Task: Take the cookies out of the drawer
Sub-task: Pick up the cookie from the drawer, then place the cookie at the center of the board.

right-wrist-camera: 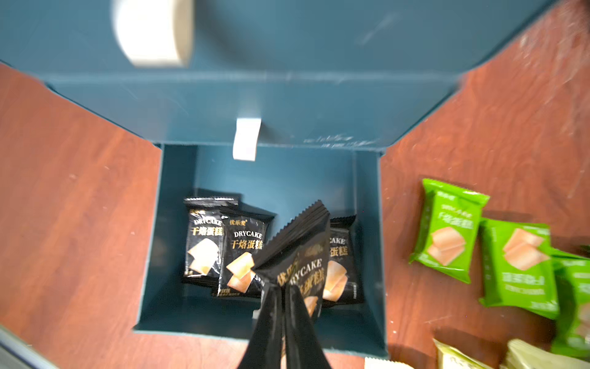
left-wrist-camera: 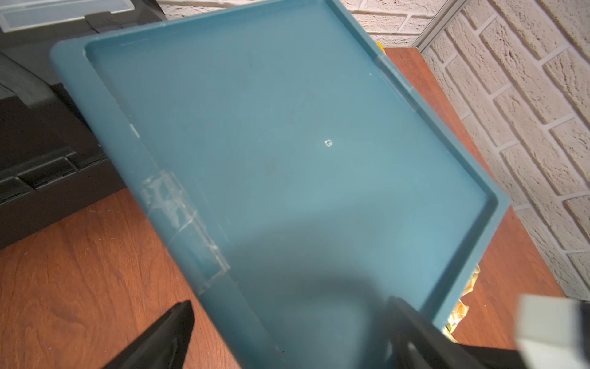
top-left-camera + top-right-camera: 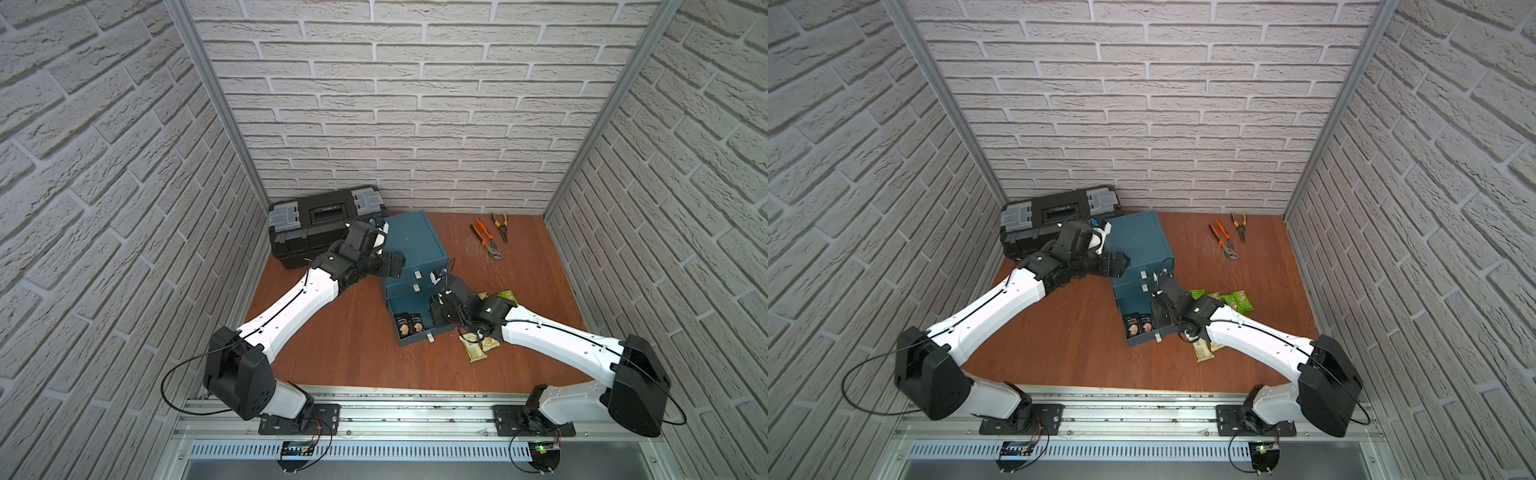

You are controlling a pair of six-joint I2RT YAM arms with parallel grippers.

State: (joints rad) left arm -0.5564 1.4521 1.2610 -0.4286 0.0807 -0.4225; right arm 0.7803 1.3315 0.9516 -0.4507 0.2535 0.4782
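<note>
Cookies (image 1: 245, 255) in two places: some in the drawer, more out on the table. Bottom drawer (image 1: 153, 242) of the blue cabinet (image 3: 415, 237) pulled open, with three black packets (image 1: 204, 246) lying flat on its floor. Fourth black packet (image 1: 303, 252) pinched near one end by the right pincer (image 1: 282, 289), fingers squeezed tight on it, packet tilted up above the others. Green packets (image 1: 447, 230) and pale packets (image 3: 473, 351) on the red-brown wooden table (image 3: 332, 332), just beside the drawer. Left pincer (image 2: 289, 302) spread wide over the cabinet's flat top; touching it or not, hard to tell.

Seen only from the right wrist: the pinch itself, hidden under the arm in both top views. Seen clearly only from above: two pliers, one orange-handled and one yellow-and-black-handled, near the back wall, well apart from the packets. Black toolbox (image 3: 324, 226) with grey clips just beside the cabinet.

Packets shiny and crinkly, with zigzag ends. Cabinet smooth and boxy, with small white tabs (image 1: 245, 139) on the drawer fronts.
</note>
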